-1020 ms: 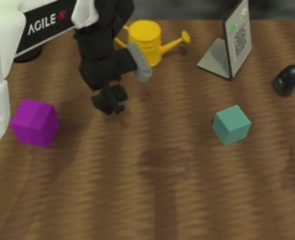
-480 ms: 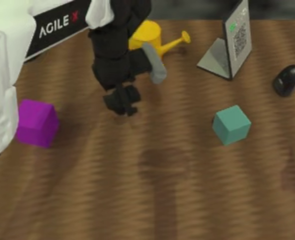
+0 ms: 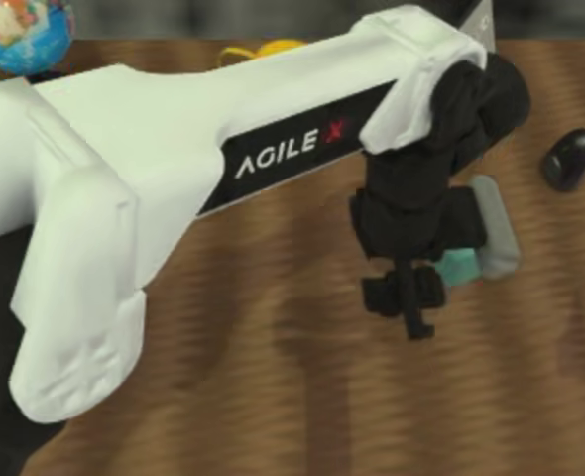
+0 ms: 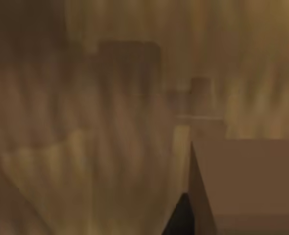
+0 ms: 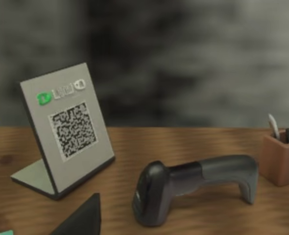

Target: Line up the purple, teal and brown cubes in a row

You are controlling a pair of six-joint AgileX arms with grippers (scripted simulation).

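1. Left tool [image 3: 411, 297] hangs over the wooden desk [image 3: 273, 397], right beside the mid-sized matte teal cube [image 3: 459, 266]; I cannot tell how its fingers stand.
2. Purple cube is hidden from me.
3. Right arm stays out of sight.

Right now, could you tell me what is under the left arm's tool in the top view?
A sliver of the teal cube shows beside the left tool, on the wooden table. The arm covers the rest of it; the purple cube is hidden too.
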